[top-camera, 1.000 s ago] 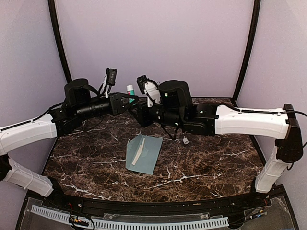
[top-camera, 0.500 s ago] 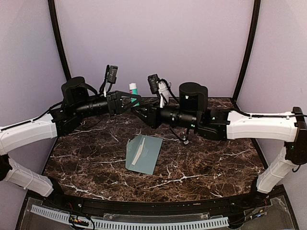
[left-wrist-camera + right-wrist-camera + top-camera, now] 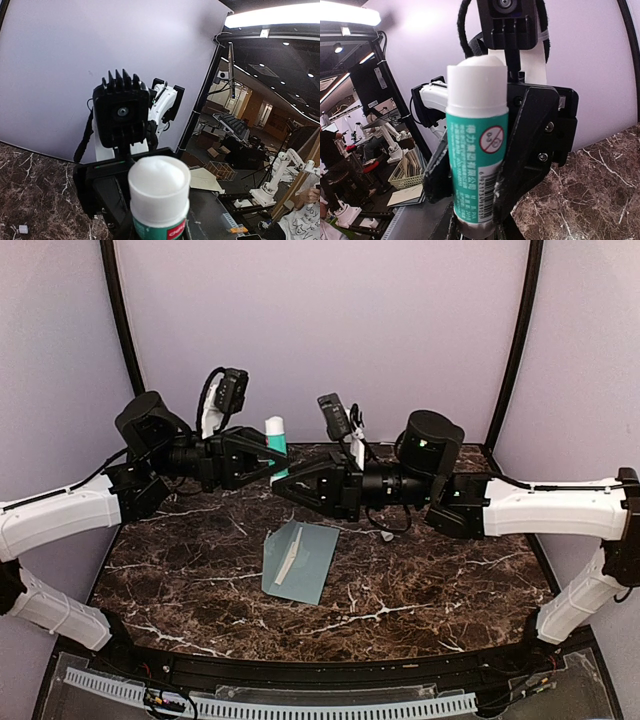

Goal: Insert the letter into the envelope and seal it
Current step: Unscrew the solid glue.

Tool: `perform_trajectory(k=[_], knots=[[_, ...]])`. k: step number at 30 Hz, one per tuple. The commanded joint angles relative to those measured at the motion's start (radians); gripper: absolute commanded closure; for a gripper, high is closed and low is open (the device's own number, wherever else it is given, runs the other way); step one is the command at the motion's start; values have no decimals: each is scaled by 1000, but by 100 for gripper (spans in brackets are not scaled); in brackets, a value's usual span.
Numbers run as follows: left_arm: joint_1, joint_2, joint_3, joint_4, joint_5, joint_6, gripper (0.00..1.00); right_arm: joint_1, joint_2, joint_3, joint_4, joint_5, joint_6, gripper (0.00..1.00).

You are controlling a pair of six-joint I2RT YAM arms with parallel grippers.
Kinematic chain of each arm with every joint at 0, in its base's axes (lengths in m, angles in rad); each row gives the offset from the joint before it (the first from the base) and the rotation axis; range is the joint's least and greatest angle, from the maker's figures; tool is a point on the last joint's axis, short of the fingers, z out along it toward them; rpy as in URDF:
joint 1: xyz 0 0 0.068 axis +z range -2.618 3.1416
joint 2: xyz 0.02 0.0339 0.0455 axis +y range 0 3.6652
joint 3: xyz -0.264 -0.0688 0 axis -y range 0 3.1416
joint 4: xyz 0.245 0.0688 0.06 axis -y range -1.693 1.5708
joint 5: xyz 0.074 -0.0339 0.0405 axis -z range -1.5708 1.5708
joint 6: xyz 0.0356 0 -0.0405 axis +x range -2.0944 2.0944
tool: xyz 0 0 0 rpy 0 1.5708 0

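**Glue stick held up over the flat envelope**

Toward the near middle of the marble table (image 3: 430,580) the teal envelope (image 3: 314,552) lies flat. The cream letter (image 3: 286,562) shows as a narrow folded strip on its left part, apparently tucked in. Above and behind it the two arms meet tip to tip. The left gripper (image 3: 270,464) clamps an upright green-and-white glue stick (image 3: 274,436), with its fingers (image 3: 520,165) on either side of the tube. The right gripper (image 3: 284,486) sits at the stick's base. Its jaws grip the stick too.
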Motion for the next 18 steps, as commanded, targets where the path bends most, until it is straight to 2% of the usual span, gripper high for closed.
perform_trajectory(k=[1, 4, 7, 9, 13, 15, 18], knots=[[12, -12, -1, 74, 164, -60, 100, -36, -26, 16, 182, -91, 45, 93], [12, -20, -10, 93, 151, -65, 100, -36, -26, 13, 175, -69, 42, 91], [12, -41, -21, 69, 89, -18, 100, -37, -40, 8, 118, 1, 14, 77], [15, -70, -26, -13, -44, 41, 100, -39, -59, 3, 51, 72, -18, 60], [24, -133, -27, -148, -317, 129, 100, -40, -80, -2, -98, 232, -71, 42], [28, -147, -21, -212, -444, 139, 100, -35, -77, 7, -182, 325, -90, 37], [28, -133, 7, -292, -563, 146, 100, -23, -42, 46, -311, 461, -103, 36]])
